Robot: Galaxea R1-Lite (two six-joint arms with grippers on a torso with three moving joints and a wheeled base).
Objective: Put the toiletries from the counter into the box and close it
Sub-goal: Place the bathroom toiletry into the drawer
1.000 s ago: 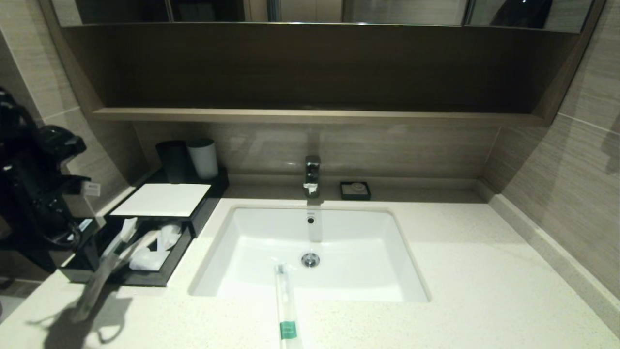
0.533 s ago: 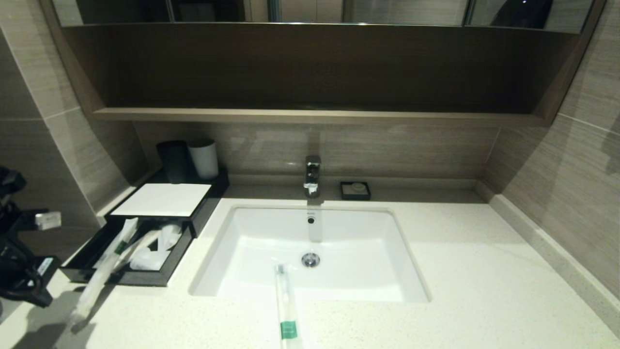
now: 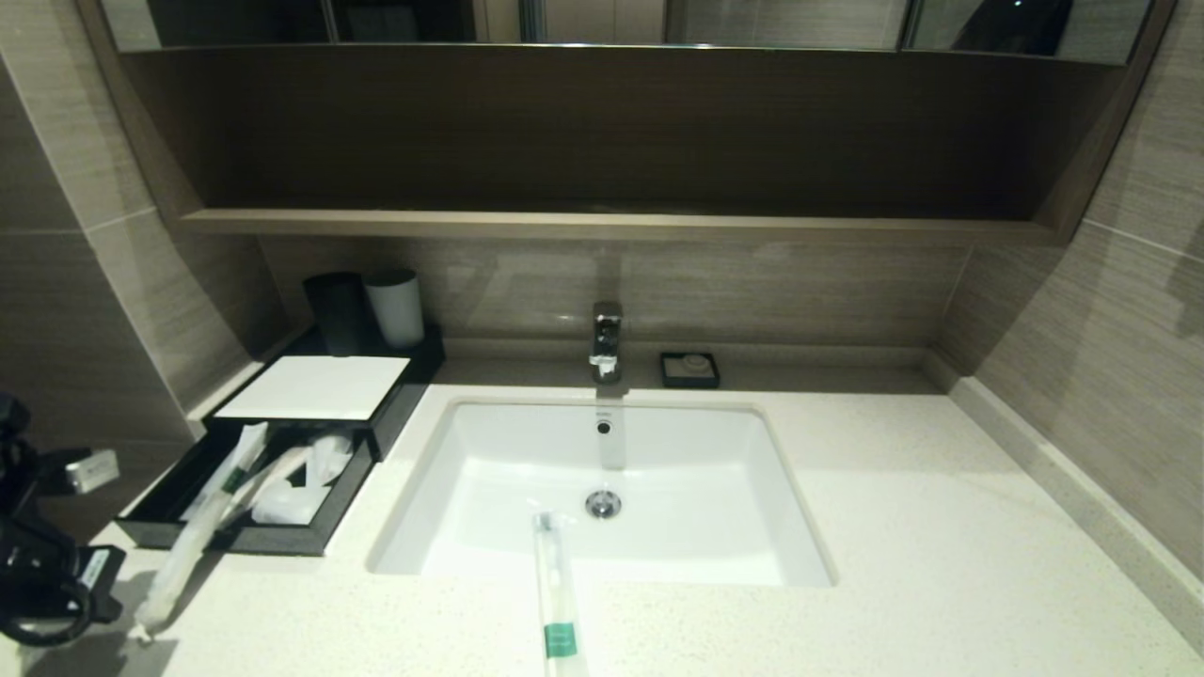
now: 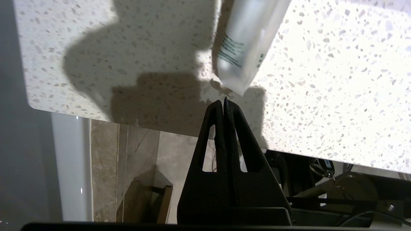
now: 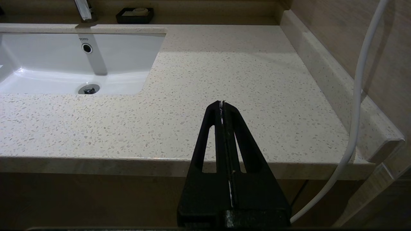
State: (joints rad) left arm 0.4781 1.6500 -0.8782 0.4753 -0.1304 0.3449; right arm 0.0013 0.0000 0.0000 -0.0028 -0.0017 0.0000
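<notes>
The black box [image 3: 315, 385] with its white top stands at the counter's [image 3: 894, 545] left, its drawer [image 3: 273, 541] pulled out. One wrapped stick [image 3: 193, 541] lies slanted over the drawer's front wall, its lower end on the counter. My left gripper [image 4: 223, 102] is shut and empty at the counter's front left corner, its tips just short of that wrapper's end [image 4: 247, 41]. Another wrapped stick with a green band [image 3: 559, 639] lies across the sink's front rim. My right gripper [image 5: 222, 103] is shut and empty, off the counter's front right edge.
The white sink [image 3: 696, 470] fills the middle, with a faucet [image 3: 607, 338] and a black soap dish [image 3: 689, 369] behind it. A black cup [image 3: 337, 312] and a white cup [image 3: 395, 306] stand behind the box. Small white packets [image 3: 301, 489] lie in the drawer. A wooden shelf [image 3: 602, 224] overhangs the back.
My left gripper let go of the wrapped stick, shut, and drew back down and to the left from over the drawer. The stick dropped to rest slanted over the drawer's front.
</notes>
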